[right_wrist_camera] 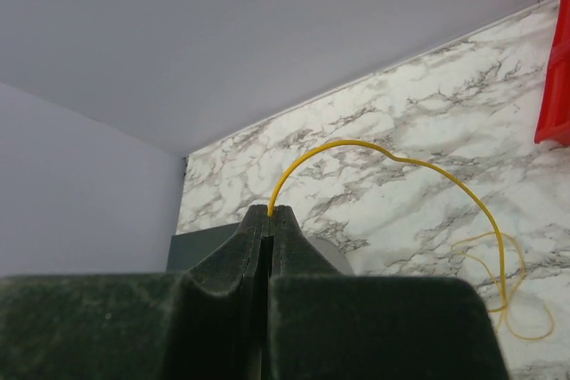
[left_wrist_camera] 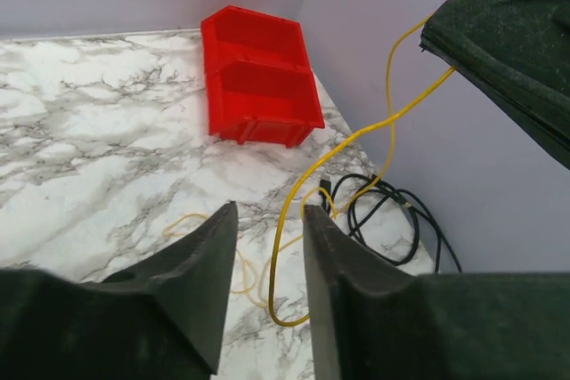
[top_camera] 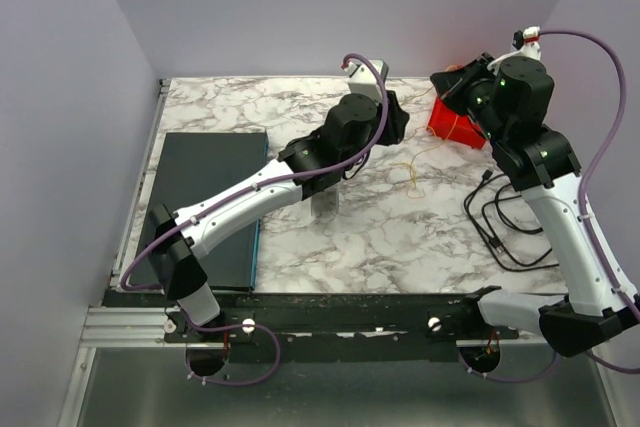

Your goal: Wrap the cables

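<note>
On the marble counter (top_camera: 380,237), with the red bin (left_wrist_camera: 258,68) at the far right corner, the step in hand looks like a hand-to-hand gather of the thin yellow cable (right_wrist_camera: 347,142). To do it well, the right end effector (right_wrist_camera: 270,213), raised above the counter near the bin, should keep its height and its pinch so the strand hangs in a clean arc, while the left end effector (left_wrist_camera: 267,220) should probably close only once the strand sits well inside its gap. It should also take the strand above the counter, not from the slack coils, and clear of the black cords (left_wrist_camera: 378,189) just beside them. The right end effector is closed tight partway along the cable, which springs out of its fingertips, arches over and drops to loose loops on the marble. The left end effector stands part-way open and grips nothing; in its wrist view the hanging strand runs down through the gap between its fingers, apparently beyond them, not touching either.
</note>
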### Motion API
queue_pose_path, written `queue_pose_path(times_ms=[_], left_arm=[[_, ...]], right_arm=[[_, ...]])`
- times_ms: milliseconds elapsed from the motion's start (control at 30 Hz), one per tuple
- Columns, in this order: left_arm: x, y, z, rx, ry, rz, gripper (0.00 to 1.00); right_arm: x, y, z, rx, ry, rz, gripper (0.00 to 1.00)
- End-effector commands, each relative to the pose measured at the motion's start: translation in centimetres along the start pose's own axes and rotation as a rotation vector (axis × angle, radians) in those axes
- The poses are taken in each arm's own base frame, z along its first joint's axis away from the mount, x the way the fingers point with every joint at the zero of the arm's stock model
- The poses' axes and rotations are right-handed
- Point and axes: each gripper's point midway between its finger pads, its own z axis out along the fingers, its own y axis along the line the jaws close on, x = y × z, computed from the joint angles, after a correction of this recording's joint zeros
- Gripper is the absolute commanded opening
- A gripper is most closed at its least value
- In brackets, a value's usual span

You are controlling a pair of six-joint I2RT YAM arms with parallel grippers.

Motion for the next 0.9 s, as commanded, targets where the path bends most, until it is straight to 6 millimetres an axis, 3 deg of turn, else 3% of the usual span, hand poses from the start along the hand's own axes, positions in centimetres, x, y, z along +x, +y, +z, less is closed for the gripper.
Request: queue_pose_path(times_ms=[0, 100, 167, 267, 333, 433, 533, 667, 867], left_arm=[[0.8, -0.4, 0.2, 0.013, 0.02, -0.021, 0.24], [1.6, -0.6, -0.7, 0.044, 0.073, 0.014, 0.0], [2.2, -0.9, -1.4, 0.083, 0.122, 0.077, 0.0], [3.6, -1.4, -2.6, 0.152, 0.231, 0.187, 0.0], [4.6, -1.0, -3.3, 0.16, 0.306, 0.256, 0.0], [5.6, -0.3, -4.2, 0.18, 0.387, 0.345, 0.0], [6.0, -0.1, -5.0, 0.22, 0.439, 0.377, 0.0], [6.0, 0.0, -6.0, 0.26, 0.479, 0.421, 0.0], [6.9, 1.4, -7.5, 0.321, 0.567, 0.453, 0.0]], right_arm=[[0.3, 0.0, -0.1, -0.001, 0.014, 0.0, 0.01], [0.5, -2.0, 0.5, 0.076, -0.021, -0.037, 0.01], [1.1, -3.7, 1.1, 0.142, -0.026, -0.072, 0.01], [3.6, -5.4, 1.7, 0.165, 0.026, -0.111, 0.04], [5.5, -5.8, 1.8, 0.131, 0.071, -0.118, 0.18], [8.1, -6.0, 1.2, 0.061, 0.126, -0.12, 0.55], [8.8, -6.1, 0.3, 0.027, 0.139, -0.127, 0.67], [8.0, -6.4, -1.0, 0.014, 0.095, -0.145, 0.7], [6.9, -4.6, -2.3, -0.106, 0.044, -0.213, 0.7]])
